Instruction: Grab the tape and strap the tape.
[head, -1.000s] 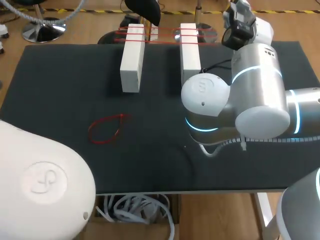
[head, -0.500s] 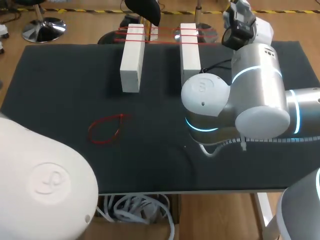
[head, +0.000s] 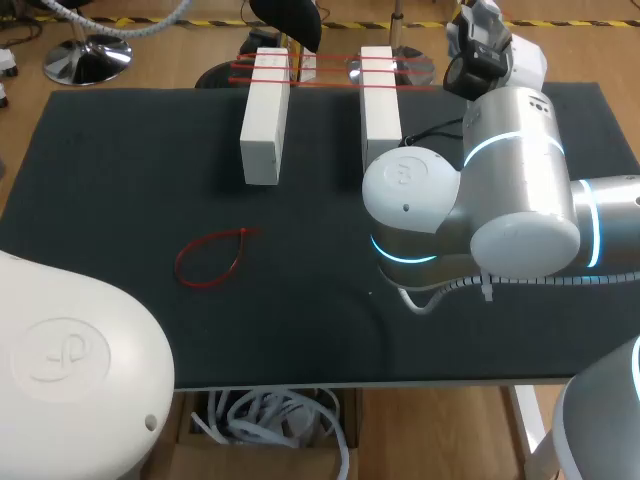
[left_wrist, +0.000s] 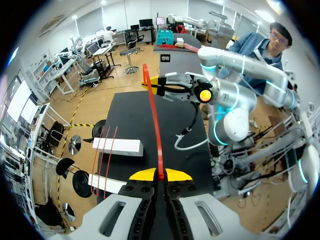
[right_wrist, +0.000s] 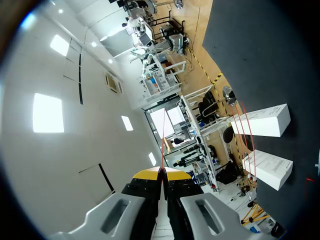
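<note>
**Tape gripped at both ends; strapping it over the blocks is judged the step in hand.**
On the table (head: 120, 180), the white blocks (left_wrist: 117, 146) lie below and ahead of the left gripper (left_wrist: 160, 176). Red bands (head: 375, 70) are seen at their far ends, near the table's edge, and their near ends offer room. The red tape (left_wrist: 155, 125) is pinched by both that gripper and the right gripper (right_wrist: 161, 172), and lowering across both blocks is called for.

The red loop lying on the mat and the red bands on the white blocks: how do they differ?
The red loop lies slack and curled flat on the black mat; the red bands are pulled straight and taut. The loop is alone, near the front; the bands are several, spanning the two white blocks' far ends. Both are thin and red.
</note>
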